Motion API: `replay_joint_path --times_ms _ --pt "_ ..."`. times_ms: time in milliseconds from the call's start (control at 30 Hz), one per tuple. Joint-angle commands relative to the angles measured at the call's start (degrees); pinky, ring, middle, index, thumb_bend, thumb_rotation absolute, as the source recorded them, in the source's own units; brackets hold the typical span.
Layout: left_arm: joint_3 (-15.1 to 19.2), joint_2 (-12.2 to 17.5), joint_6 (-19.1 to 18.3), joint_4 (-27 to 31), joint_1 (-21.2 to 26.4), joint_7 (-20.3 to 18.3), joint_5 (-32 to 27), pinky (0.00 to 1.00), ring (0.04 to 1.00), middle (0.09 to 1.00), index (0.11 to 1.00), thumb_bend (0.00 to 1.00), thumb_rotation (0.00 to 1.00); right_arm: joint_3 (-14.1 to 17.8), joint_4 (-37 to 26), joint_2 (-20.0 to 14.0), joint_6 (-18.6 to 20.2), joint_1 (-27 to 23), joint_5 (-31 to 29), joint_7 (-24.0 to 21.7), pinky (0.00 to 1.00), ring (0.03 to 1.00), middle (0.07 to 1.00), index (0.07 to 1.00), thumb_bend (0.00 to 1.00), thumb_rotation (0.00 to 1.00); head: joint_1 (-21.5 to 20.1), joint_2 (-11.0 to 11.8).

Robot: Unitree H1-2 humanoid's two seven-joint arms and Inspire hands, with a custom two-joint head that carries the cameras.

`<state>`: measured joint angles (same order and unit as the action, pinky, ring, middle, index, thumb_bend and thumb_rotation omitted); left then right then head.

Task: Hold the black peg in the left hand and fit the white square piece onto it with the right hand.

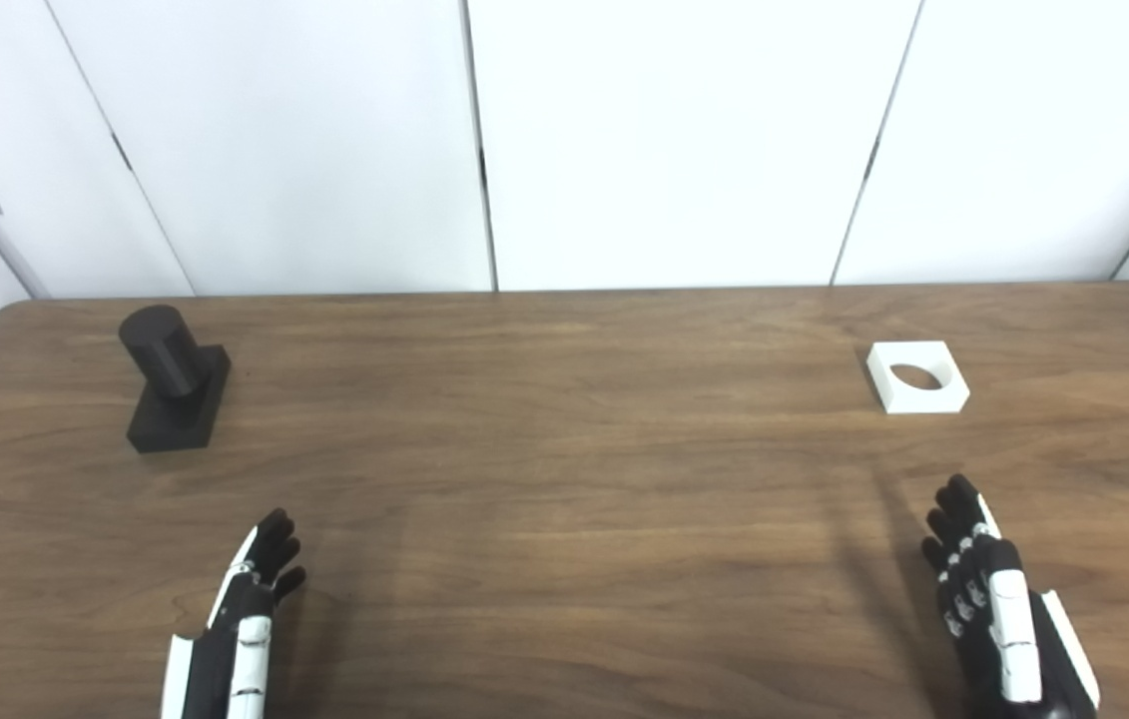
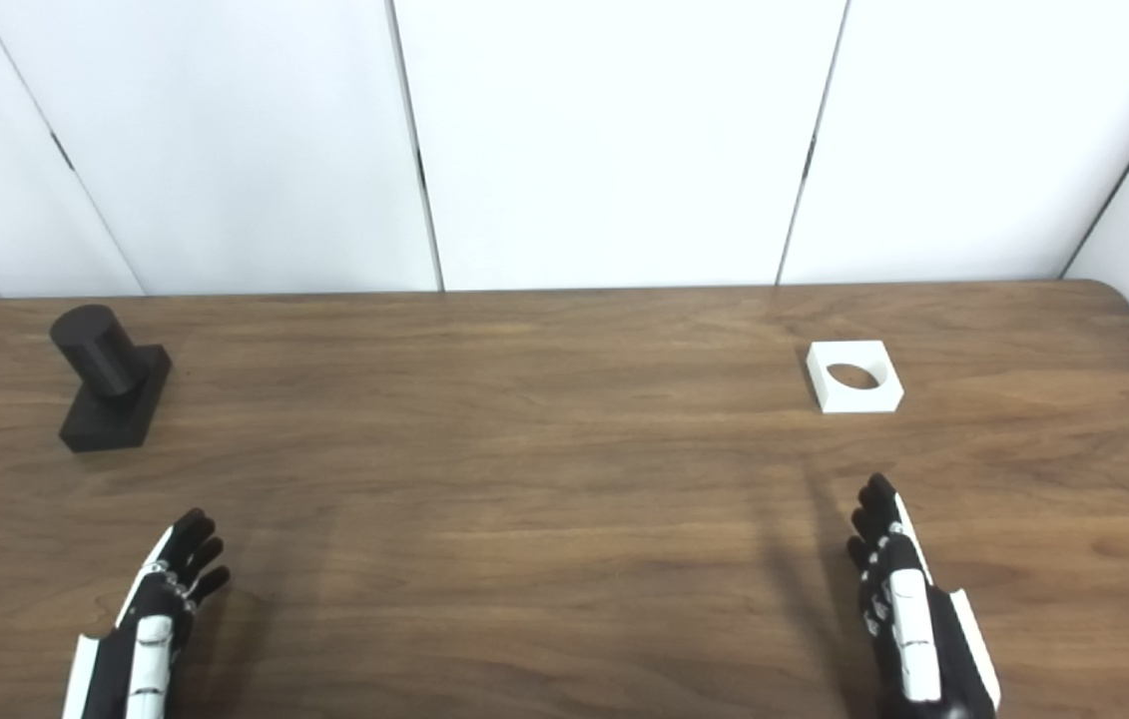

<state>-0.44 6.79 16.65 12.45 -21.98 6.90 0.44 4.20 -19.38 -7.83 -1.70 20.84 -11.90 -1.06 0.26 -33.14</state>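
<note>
Black peg and white square piece apart on the wooden worktop [image 1: 564, 479], both robot hands empty.
Left robot hand [image 1: 247, 599] lies spread, near-side of the upright cylindrical black peg [image 1: 175, 379] on its block base; right robot hand [image 1: 988, 589], likewise unclenched, lies before the white square piece [image 1: 917, 376] with round hole.

Bright, even overhead light; white wall panels [image 1: 684, 140] nearly blown out. Soft faint shadows stretch ahead of both hands on the brown wooden table [image 1: 564, 499]. Slightly soft focus throughout.
</note>
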Motion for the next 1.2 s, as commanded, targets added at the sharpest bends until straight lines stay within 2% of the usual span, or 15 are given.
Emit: replay_joint_path --times_ms 0,300,367,500,633,667,733,767,933,1100,1167 --pt "-0.29 -3.38 1.28 -0.85 -0.14 0.18 0.23 0.87 0.918 0.932 0.92 0.46 0.98 -0.08 -0.83 0.6 -1.25 -0.32 -0.56 -1.1 1.0 1.0 1.0 1.0 0.46 1.0 0.2 0.08" --pt "-0.85 -3.45 1.02 -0.49 -0.39 -0.13 0.96 0.89 0.927 0.937 0.925 0.45 1.0 0.46 -0.86 0.52 -0.98 -0.34 -1.16 -1.2 1.0 1.0 1.0 1.0 0.46 1.0 2.08 0.22" --pt "-1.03 -3.72 0.9 -0.48 -0.4 0.0 1.23 0.89 0.927 0.936 0.925 0.46 1.0 0.7 -0.25 0.14 -1.88 -0.44 -0.94 -1.47 1.0 1.0 1.0 1.0 0.45 1.0 3.61 0.35" --pt "-1.64 -4.43 1.99 -1.28 -0.11 -0.15 0.55 0.88 0.922 0.93 0.922 0.45 0.97 1.54 0.78 -0.49 -2.91 -0.59 -1.03 -1.92 1.0 1.0 1.0 1.0 0.46 1.0 9.17 1.05" --pt "-2.54 -5.27 1.89 -1.48 -0.42 0.29 2.22 0.87 0.916 0.922 0.917 0.5 0.93 2.39 2.43 -1.47 -3.73 -0.8 -1.9 -3.31 1.0 1.0 1.0 1.0 0.52 1.0 15.59 3.17" --pt "-2.67 -5.4 2.14 -1.75 -0.41 0.44 2.63 0.87 0.914 0.921 0.915 0.51 0.93 2.61 2.74 -1.59 -3.68 -0.87 -2.04 -3.46 1.0 1.0 1.0 1.0 0.53 1.0 15.59 3.17" --pt "-3.11 -5.85 2.54 -2.34 -0.25 0.79 3.28 0.85 0.904 0.913 0.904 0.53 0.89 3.09 3.86 -1.92 -4.43 -1.25 -2.01 -3.95 1.0 1.0 1.0 1.0 0.59 1.0 19.38 4.92" --pt "-3.36 -6.03 2.37 -2.38 -0.21 0.89 3.43 0.84 0.903 0.911 0.901 0.54 0.88 3.3 4.32 -1.97 -4.98 -1.41 -1.64 -4.05 1.0 1.0 1.0 1.0 0.6 1.0 19.77 5.08" --pt "-4.44 -6.4 1.45 -2.88 0.0 1.84 5.78 0.82 0.881 0.893 0.879 0.58 0.83 4.45 5.0 -1.55 -4.92 -1.73 -1.13 -3.67 1.0 1.0 0.987 0.973 0.53 1.0 23.83 7.82" --pt "-5.06 -6.21 1.43 -4.18 0.66 2.5 6.69 0.8 0.865 0.881 0.862 0.62 0.81 4.89 6.56 -1.77 -5.63 -2.09 -1.06 -4.27 1.0 1.0 0.998 0.982 0.5 1.0 24.9 10.03" --pt "-5.22 -6.03 1.6 -4.66 0.88 2.5 6.52 0.81 0.867 0.882 0.863 0.63 0.8 5.03 7.15 -1.83 -5.87 -2.23 -0.98 -4.54 1.0 1.0 1.0 0.984 0.51 1.0 24.91 10.19"
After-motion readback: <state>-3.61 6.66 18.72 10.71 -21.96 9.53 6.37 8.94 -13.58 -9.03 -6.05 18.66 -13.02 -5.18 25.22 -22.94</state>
